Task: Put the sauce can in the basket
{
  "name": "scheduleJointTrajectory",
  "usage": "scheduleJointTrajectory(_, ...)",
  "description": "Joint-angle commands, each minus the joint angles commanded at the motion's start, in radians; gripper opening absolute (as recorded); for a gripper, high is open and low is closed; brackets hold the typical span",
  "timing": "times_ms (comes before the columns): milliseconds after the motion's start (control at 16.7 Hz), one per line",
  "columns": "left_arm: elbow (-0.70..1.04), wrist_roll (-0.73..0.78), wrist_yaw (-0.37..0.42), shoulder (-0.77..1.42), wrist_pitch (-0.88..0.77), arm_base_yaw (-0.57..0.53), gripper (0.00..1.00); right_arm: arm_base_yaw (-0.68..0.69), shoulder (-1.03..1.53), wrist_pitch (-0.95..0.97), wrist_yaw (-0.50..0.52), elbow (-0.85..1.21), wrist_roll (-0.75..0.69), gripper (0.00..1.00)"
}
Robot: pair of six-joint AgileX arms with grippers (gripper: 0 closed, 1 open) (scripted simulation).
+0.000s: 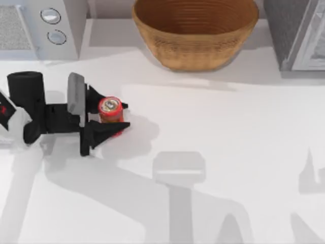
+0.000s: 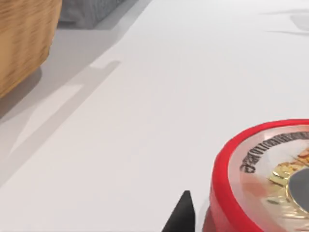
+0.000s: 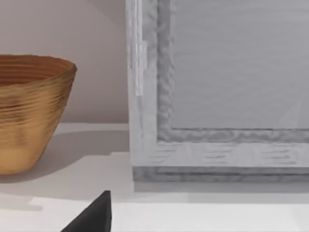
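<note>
The sauce can (image 1: 109, 105), red with a silver top, stands upright on the white table at the left. My left gripper (image 1: 124, 116) reaches in from the left and is shut on it, one black finger (image 1: 109, 129) on each side of the can's body. In the left wrist view the sauce can's red-rimmed top (image 2: 263, 179) sits very close, beside a black fingertip (image 2: 181, 215). The tan wicker basket (image 1: 195, 48) stands at the back centre, apart from the can, and its wall (image 2: 21, 43) also appears in the left wrist view. A black part of my right gripper (image 3: 91, 217) shows low in the right wrist view, facing the basket (image 3: 29, 111).
A grey appliance with two round knobs (image 1: 51, 25) stands at the back left. A grey framed cabinet (image 1: 299, 33) stands at the back right and looms close (image 3: 217, 96) in the right wrist view. Bare white table lies between the can and the basket.
</note>
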Motion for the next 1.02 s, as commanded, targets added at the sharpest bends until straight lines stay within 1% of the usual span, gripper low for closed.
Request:
scheduleJointTrajectory(240, 0.0, 0.0, 0.0, 0.0, 0.0, 0.0, 0.02, 0.0, 0.0, 0.0, 0.0, 0.0, 0.0, 1.0)
scheduleJointTrajectory(300, 0.0, 0.0, 0.0, 0.0, 0.0, 0.0, 0.0, 0.0, 0.0, 0.0, 0.0, 0.0, 0.0, 1.0)
scheduleJointTrajectory(840, 0.0, 0.002, 0.0, 0.001, 0.0, 0.003, 0.0, 0.0, 0.0, 0.0, 0.0, 0.0, 0.0, 1.0)
scheduleJointTrajectory(1020, 0.011, 0.059, 0.013, -0.022, -0.054, 0.013, 0.0, 0.0, 0.0, 0.0, 0.0, 0.0, 0.0, 1.0)
